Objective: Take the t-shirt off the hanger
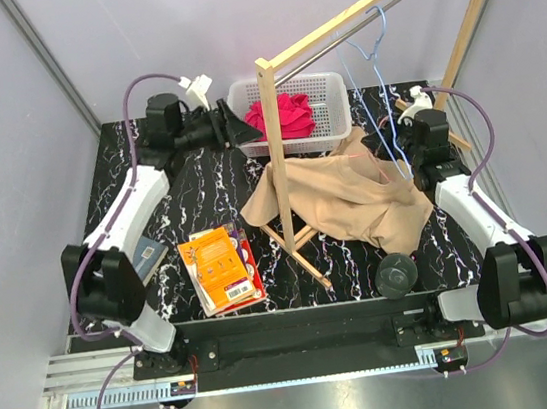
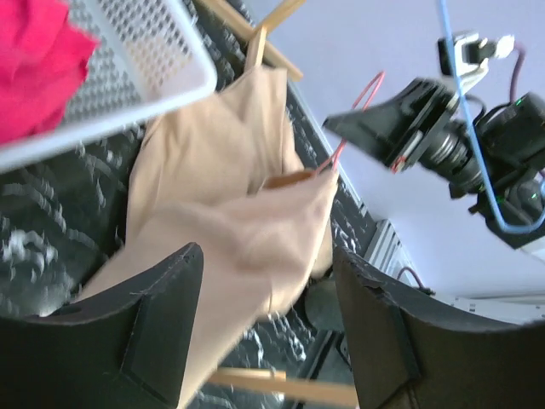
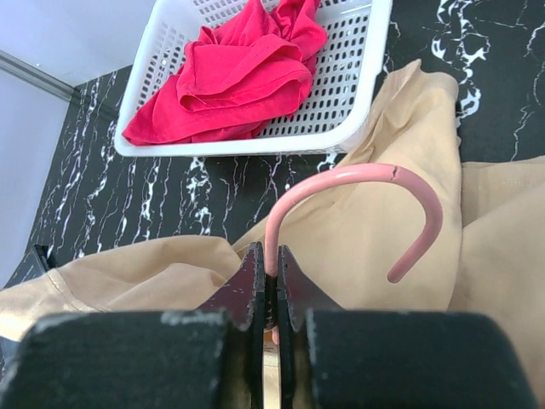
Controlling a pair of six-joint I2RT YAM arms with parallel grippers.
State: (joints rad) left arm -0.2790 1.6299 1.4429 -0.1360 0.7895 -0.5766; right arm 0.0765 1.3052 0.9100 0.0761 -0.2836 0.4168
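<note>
Right end effector (image 3: 271,266) pinches pink hanger (image 3: 358,174) amid crumpled tan t-shirt (image 3: 128,274).

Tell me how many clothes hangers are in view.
2. A blue hanger hangs on the rail at the back right. A pink hanger is in the beige t-shirt, its hook pinched by the right gripper. More could be hidden under cloth.

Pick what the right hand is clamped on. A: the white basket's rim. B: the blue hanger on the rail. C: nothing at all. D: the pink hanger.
D: the right wrist view shows the right hand pinched shut on the pink hanger just below its hook, over the beige t-shirt.
</note>
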